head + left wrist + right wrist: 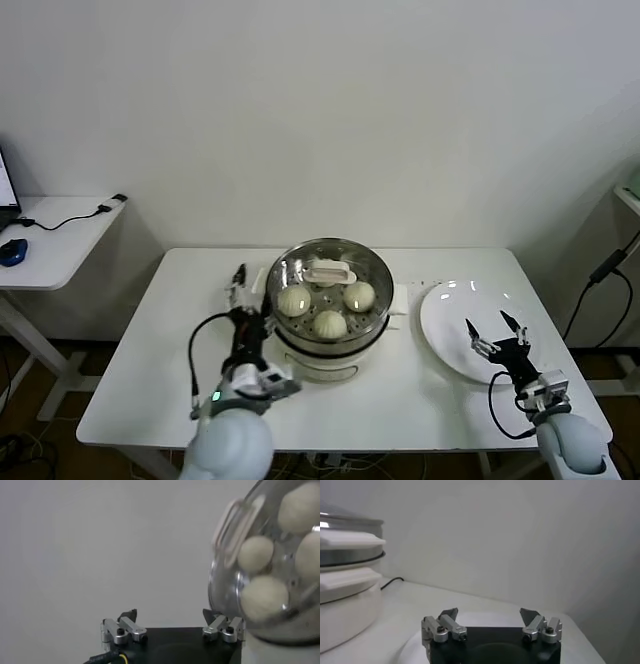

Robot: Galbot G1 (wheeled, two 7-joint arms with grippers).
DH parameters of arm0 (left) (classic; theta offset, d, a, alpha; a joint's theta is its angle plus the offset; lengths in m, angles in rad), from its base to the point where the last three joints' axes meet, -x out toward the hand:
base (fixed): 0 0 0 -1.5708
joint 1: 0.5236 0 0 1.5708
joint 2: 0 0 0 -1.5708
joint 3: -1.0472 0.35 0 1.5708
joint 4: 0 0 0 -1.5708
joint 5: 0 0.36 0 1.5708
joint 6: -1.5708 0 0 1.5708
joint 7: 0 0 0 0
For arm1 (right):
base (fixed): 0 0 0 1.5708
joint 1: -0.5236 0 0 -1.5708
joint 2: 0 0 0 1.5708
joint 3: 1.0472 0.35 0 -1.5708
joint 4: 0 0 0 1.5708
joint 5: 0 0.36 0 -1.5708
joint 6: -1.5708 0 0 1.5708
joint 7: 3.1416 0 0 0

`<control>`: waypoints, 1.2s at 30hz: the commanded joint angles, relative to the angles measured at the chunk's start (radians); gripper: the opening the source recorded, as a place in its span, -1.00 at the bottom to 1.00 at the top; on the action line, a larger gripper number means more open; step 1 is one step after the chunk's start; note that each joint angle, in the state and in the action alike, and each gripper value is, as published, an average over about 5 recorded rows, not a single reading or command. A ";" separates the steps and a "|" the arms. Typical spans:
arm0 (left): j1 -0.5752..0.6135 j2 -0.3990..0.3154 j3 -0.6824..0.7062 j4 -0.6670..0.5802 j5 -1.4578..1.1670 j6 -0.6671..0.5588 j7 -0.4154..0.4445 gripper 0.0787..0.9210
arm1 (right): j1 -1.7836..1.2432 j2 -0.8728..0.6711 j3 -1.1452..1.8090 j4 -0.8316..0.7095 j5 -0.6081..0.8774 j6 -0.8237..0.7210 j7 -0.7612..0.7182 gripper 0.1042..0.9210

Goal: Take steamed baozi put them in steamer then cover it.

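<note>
The steel steamer on its white base stands mid-table, with a clear lid on it; the lid's white handle lies on top. Through the lid I see three steamed baozi in the head view and several baozi in the left wrist view. My left gripper is open just left of the steamer, holding nothing; its fingertips stand wide apart. My right gripper hangs open and empty over the white plate. The right wrist view shows the steamer off to the side of that gripper.
The flat white plate at the right holds nothing. The steamer's white side handles stick out toward the plate. A side table with a blue mouse stands beyond the table's left edge. A black cable hangs at far right.
</note>
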 commanded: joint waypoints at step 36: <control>0.452 -0.164 -0.683 0.024 -1.164 -0.777 -0.024 0.77 | -0.149 0.064 0.069 0.176 0.085 -0.019 -0.010 0.76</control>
